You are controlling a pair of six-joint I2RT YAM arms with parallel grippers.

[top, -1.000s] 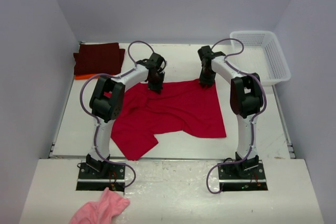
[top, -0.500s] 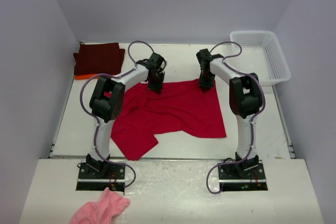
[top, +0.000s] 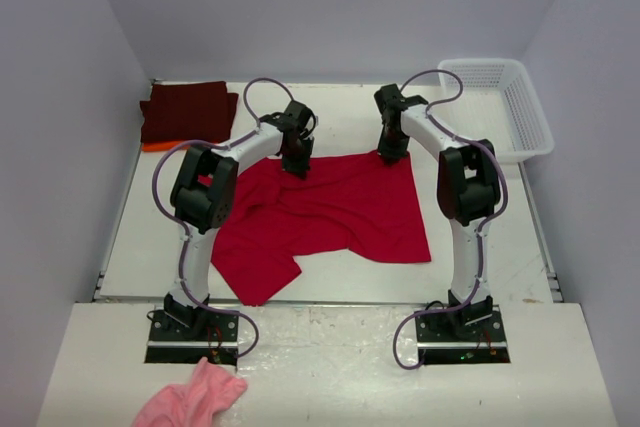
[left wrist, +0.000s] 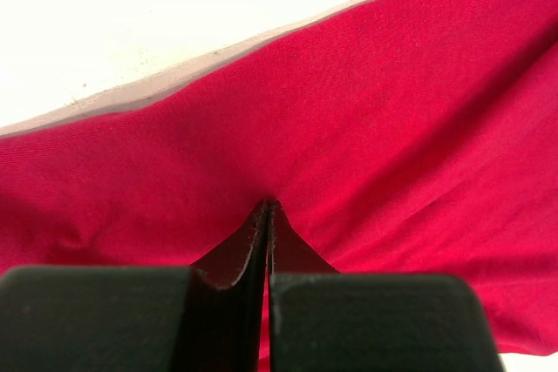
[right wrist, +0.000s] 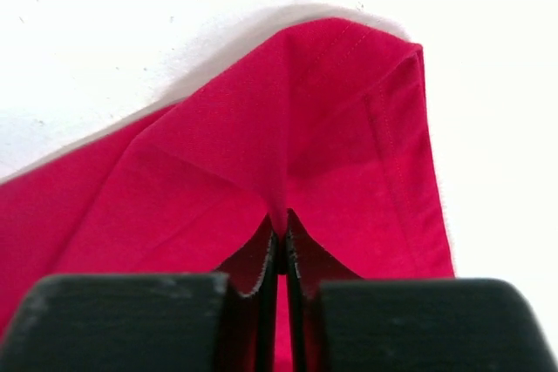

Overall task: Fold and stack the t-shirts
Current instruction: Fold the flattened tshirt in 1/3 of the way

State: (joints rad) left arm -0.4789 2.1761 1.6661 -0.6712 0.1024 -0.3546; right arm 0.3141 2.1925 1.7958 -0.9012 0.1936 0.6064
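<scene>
Where the right claw (right wrist: 281,224) is pressed together, the red shirt (top: 340,209) is pinched at its far edge. It is spread mid-way on the bench (top: 340,117). Soft, light and limp, it is judged best held at corners. The maroon shirt (top: 190,110) is laid over the orange shirt (top: 152,146) at the far left corner.

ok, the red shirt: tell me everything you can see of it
Bright red shirt, plain soft fabric, spread mostly flat on the white table. It is creased toward its left, with one lobe trailing toward the near left. Its far edge is pinched at one spot. The left gripper is shut, resting on the cloth near that edge. The right gripper is shut on the far-right corner, where a stitched hem shows. The pinch tents the cloth slightly.
</scene>
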